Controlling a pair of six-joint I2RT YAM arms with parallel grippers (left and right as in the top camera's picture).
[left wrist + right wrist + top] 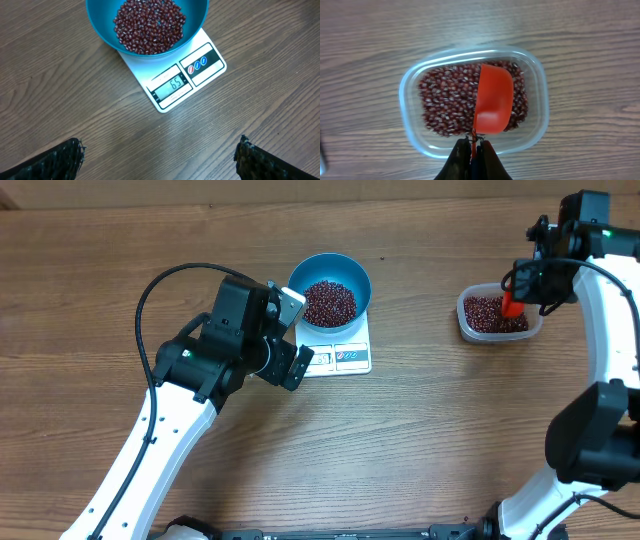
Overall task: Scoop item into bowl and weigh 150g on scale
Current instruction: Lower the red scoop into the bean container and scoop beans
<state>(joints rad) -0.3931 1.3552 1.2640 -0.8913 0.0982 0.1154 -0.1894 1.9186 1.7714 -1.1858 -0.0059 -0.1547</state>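
Sixty-five is what the display of the scale [186, 77] appears to read, so the job looks somewhat under half done against the target of 150. On the scale sits the blue bowl [100, 30], holding a shallow mound of beans [149, 25] that covers its bottom but leaves most of its wall bare. Several more scoops are probably needed, with finer additions near the end.

Well apart from the scale, off to its right, stands the clear tub [415, 85], its floor covered with beans. The right gripper [472, 150] is closed tight on the thin handle of the red scoop [494, 100], whose hollow faces sideways over the tub and looks empty; whether its lip touches the beans cannot be told. The left gripper [160, 157] stands wide apart, holding nothing, near the display edge of the scale.

The beans are small, glossy, dark red-brown ovals that lie loose. The bowl is smooth, round and deep. The scale is a flat white rectangle with blue-marked buttons beside its window. The tub is thin plastic with rounded corners. The scoop is smooth moulded plastic. The table [50, 100] shows wood grain.
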